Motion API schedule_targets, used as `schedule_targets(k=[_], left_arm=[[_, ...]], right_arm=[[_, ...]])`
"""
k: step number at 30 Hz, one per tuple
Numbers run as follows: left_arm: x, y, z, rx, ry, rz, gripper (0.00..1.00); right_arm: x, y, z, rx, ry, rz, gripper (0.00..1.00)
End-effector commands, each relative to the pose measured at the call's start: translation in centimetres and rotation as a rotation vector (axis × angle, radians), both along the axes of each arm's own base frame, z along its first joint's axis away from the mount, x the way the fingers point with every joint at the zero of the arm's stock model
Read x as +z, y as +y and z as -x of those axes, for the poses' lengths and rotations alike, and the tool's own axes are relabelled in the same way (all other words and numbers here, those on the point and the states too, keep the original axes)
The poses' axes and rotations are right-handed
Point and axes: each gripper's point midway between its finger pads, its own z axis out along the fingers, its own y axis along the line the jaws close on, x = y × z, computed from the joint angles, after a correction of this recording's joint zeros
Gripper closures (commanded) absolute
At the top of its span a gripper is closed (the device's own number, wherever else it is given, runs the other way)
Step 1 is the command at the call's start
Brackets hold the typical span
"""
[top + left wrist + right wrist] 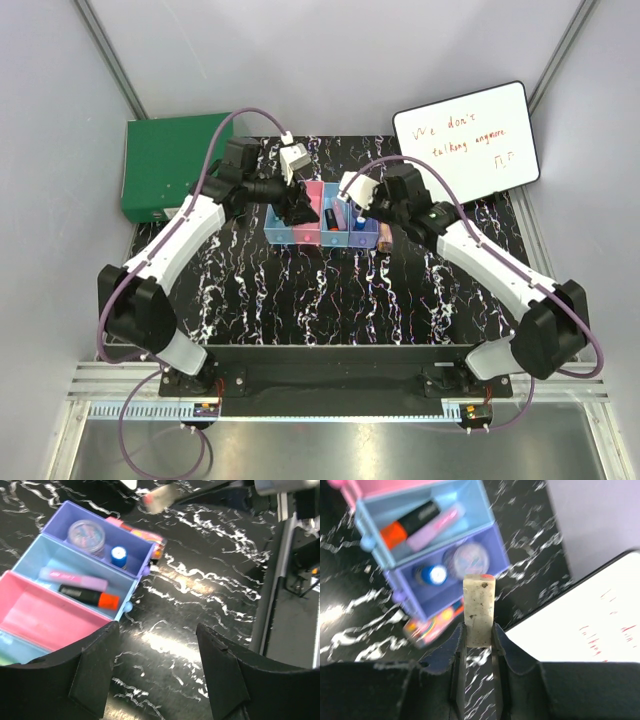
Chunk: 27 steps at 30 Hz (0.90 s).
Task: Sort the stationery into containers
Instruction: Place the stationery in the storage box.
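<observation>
The row of four joined bins [290,238] sits mid-table. In the left wrist view the purple bin [136,544] holds a round disc [86,532] and a small blue piece [119,556]. The light blue bin [60,560] holds a pink marker [73,578] and an orange-capped marker [89,595]. The pink bin [40,615] is empty. My left gripper [157,675] is open and empty, just beside the bins. My right gripper [478,635] is shut on a cream-white eraser block [479,605], held above the purple bin's [470,587] outer edge.
A flat colourful packet [432,622] lies on the table against the purple bin. The white writing board [465,140] lies at the back right. The large green box [170,165] stands at the back left. Both arms meet over the bins.
</observation>
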Motion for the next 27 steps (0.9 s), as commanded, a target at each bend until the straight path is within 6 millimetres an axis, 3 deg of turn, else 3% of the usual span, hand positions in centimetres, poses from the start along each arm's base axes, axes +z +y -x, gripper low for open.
schedule_targets(k=[1,8,12,13,18,23,27], left_arm=[[2.4,-2.1,0.1,-0.07,-0.016,0.092,0.33],[0.7,-3.6,-1.1,-0.091,0.046,0.124,0.34],[2.0,-5.0,-2.7,-0.101,0.067,0.2,0.37],[1.4,-5.5,-3.1,-0.104,0.094,0.204,0.38],[3.5,-6.7,-5.2,-0.097,0.072,0.254,0.39],[4.4,-7.2,-5.3,-0.11,0.07,0.283,0.41],[3.9,-7.4,-4.6,-0.126,0.08,0.281,0.45]], right_arm=[[4.6,2.6,-2.4,0.034,-0.168,-0.029,1.0],[4.9,4.6,-1.5,0.075,-0.186,-0.033,1.0],[5.0,5.8,-0.5,0.098,-0.194,-0.033,1.0],[5.2,5.8,-0.4,0.096,-0.199,-0.032,1.0],[5.4,6.8,0.2,0.115,-0.207,-0.026,1.0],[5.0,7.1,0.5,0.122,-0.198,-0.023,1.0],[4.9,7.1,0.5,0.124,-0.197,-0.025,1.0]])
